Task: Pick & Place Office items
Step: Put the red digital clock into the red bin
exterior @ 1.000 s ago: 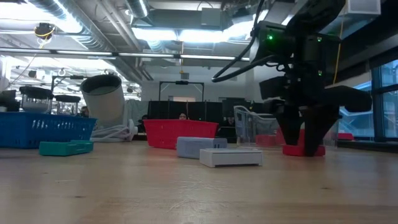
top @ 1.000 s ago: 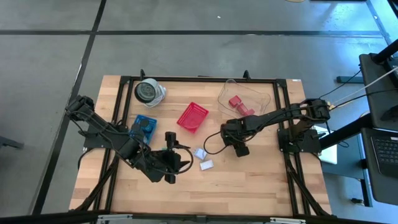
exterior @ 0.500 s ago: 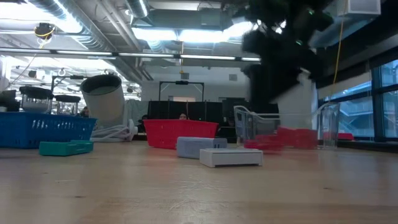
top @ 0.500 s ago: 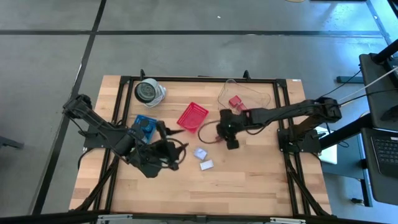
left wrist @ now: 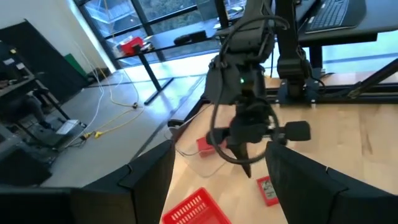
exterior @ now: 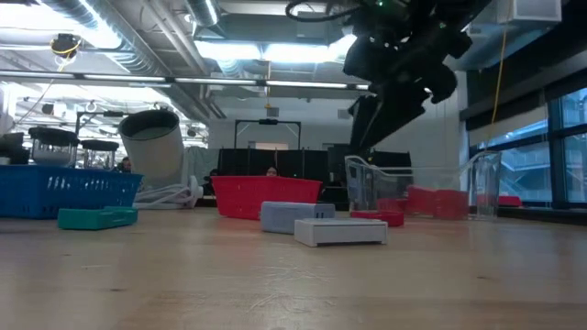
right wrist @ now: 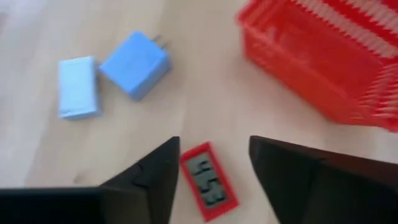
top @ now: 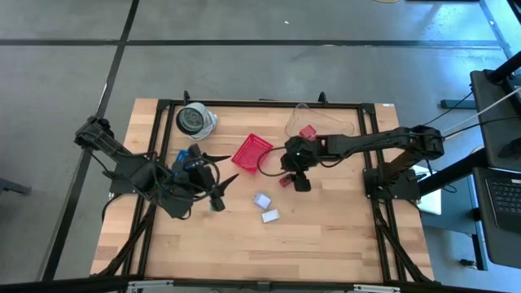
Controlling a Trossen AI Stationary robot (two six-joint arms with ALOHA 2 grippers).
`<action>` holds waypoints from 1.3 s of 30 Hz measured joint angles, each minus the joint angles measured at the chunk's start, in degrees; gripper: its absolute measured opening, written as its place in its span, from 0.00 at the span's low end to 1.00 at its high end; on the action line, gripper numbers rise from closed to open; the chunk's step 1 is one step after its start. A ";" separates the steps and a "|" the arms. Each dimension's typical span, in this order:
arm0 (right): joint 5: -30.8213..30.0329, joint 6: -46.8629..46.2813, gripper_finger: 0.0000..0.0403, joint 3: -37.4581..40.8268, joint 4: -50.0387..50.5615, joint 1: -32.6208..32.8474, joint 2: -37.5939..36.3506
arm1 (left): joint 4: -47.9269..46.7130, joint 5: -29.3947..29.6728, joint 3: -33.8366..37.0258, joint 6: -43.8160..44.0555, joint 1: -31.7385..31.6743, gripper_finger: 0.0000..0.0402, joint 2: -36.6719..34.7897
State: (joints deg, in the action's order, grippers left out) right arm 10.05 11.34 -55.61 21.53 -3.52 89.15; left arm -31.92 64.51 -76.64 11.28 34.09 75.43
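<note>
My right gripper [top: 298, 182] [right wrist: 214, 146] hangs open, fingers pointing down, over a small red piece with a number display [right wrist: 208, 180] [top: 285, 181]. That piece lies flat on the table, and in the low view the right gripper [exterior: 367, 119] is well above it [exterior: 378, 217]. A pale-blue block [right wrist: 135, 64] [top: 261, 199] and a white rectangle [top: 270, 216] [exterior: 339, 231] lie beside it. A teal piece [exterior: 96, 217] lies farther left. My left gripper [top: 224, 167] [left wrist: 221, 155] is open and raised by the blue tray [top: 184, 158], touching nothing.
A red mesh basket [top: 251, 152] [right wrist: 317, 62] stands just beyond the red piece. A clear bin [top: 326, 122] holding a red block [top: 307, 132] is at the far right. A white round object [top: 195, 120] lies at the far left. Bare wood stretches along the near edge.
My right gripper moved left and toward the far edge and rose off the table. The red piece that was at its fingertips now lies farther left on the wood, clear of the fingers. My left gripper drew back from the near middle toward the blue tray and tipped up to level.
</note>
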 joint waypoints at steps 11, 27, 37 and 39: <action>1.77 7.14 0.82 0.00 -2.18 -0.22 11.44 | -0.09 -1.54 -0.01 0.55 0.00 0.62 0.01; -1.88 8.99 0.57 -0.13 -3.58 -0.62 15.79 | -1.33 -1.22 0.00 0.58 0.00 0.62 0.05; -1.44 8.74 0.38 -0.10 -3.76 -0.66 15.75 | -1.53 -1.16 0.00 0.58 0.00 0.62 0.05; -1.46 8.57 0.38 -0.01 -3.91 -0.66 15.43 | -1.53 -1.15 -0.01 0.58 0.00 0.62 0.05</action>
State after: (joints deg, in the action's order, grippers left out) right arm 8.60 19.90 -55.62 17.62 -4.19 104.59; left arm -33.45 63.36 -76.65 11.86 34.09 75.48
